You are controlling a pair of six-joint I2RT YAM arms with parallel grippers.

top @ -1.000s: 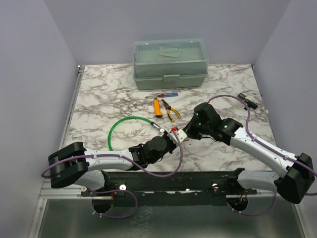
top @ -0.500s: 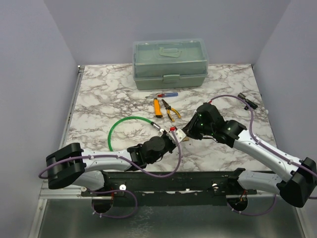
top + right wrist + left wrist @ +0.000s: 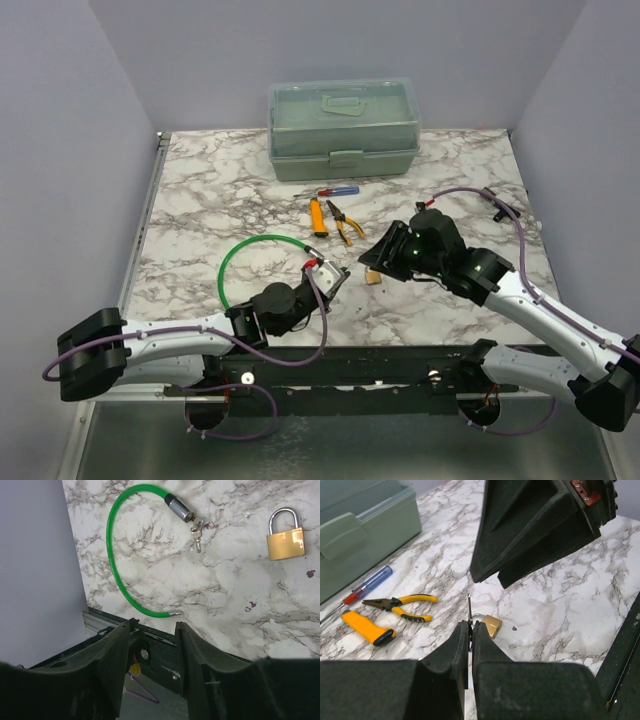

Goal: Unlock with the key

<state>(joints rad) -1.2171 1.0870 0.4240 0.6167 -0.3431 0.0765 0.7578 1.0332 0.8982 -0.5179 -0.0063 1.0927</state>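
Now your left pincer (image 3: 470,629) is pinching the key (image 3: 469,607); your right pincer (image 3: 152,629) is hanging parted, empty, the padlock (image 3: 372,277) lying mid-frame with bare worktop (image 3: 200,190) around.

From my screen I see a table (image 3: 200,200) with a white top veined in grey and brown like marble, set in a small booth. Three plain walls of pale lavender close it in: a back wall (image 3: 330,40) behind the table's far edge, a left wall (image 3: 60,150) and a right wall (image 3: 590,120) slanting along its sides. A silver metal rail (image 3: 143,215) runs along the table's left edge. A black bar (image 3: 350,365) lies across the table's near edge, and below that I see a dull grey metal sheet (image 3: 350,450). The light is soft and even, with only faint shadows on the table.
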